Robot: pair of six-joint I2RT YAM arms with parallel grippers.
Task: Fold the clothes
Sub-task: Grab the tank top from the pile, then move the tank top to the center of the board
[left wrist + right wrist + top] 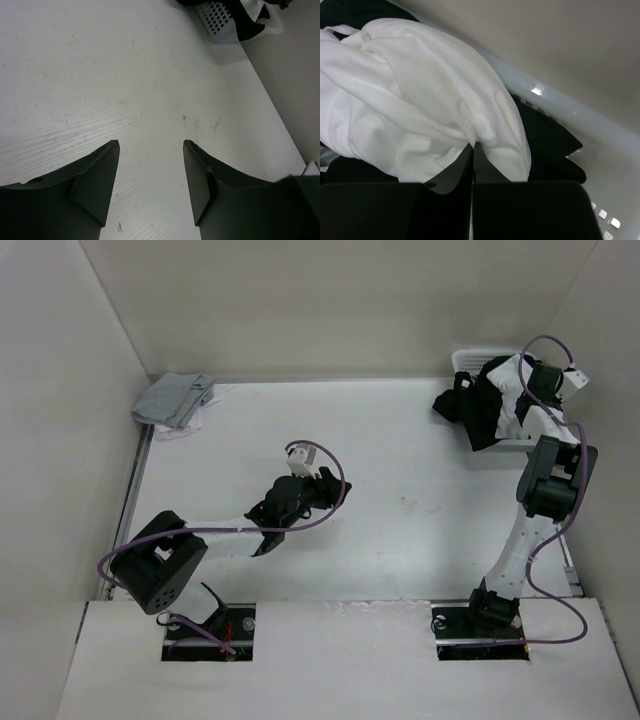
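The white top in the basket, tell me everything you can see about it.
The white top is thin, soft, smooth fabric, bunched in rounded folds with a stitched hem along one edge. It lies crumpled in the white basket at the table's far right corner, on top of black clothing. The right gripper, jaws shut, pinches a fold.

The top [410, 90] is white, the garment pile [545, 142] black, the perforated basket [602, 137] white, the folded cloth [175, 398] grey.

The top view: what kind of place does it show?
Probably a robot test cell for folding laundry: a white table, a basket of clothes at its far right corner, a grey cloth far left.
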